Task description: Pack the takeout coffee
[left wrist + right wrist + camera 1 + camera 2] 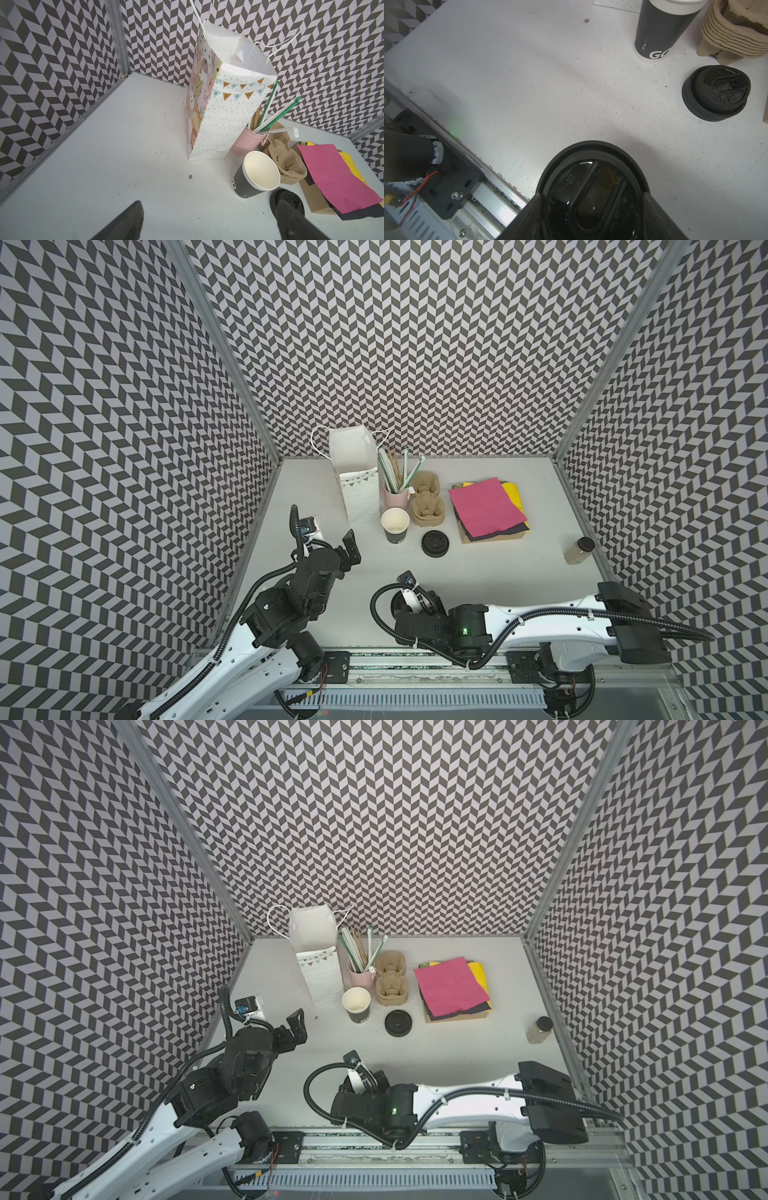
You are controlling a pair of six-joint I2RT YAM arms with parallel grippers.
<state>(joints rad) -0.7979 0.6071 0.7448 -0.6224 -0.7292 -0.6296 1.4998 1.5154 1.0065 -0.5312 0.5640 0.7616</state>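
Note:
The takeout coffee (591, 178) stands near the table's front edge. In the right wrist view only its black domed lid shows, close below the camera. My right gripper (591, 194) is shut on it, with one finger against each side of the lid. In both top views the right wrist (411, 601) (357, 1081) covers almost all of the cup. My left gripper (350, 549) (296, 1027) (209, 222) hangs open and empty over bare table on the left, short of the white gift bag (355, 472) (224, 116), which stands upright with its mouth open.
A lidless dark cup (395, 524) stands beside a loose black lid (434, 544). Behind them are a pink holder of straws (397, 491) and stacked pulp carriers (428, 506). Coloured napkins (486, 506) lie at the back right. A tan bottle (578, 551) stands by the right wall.

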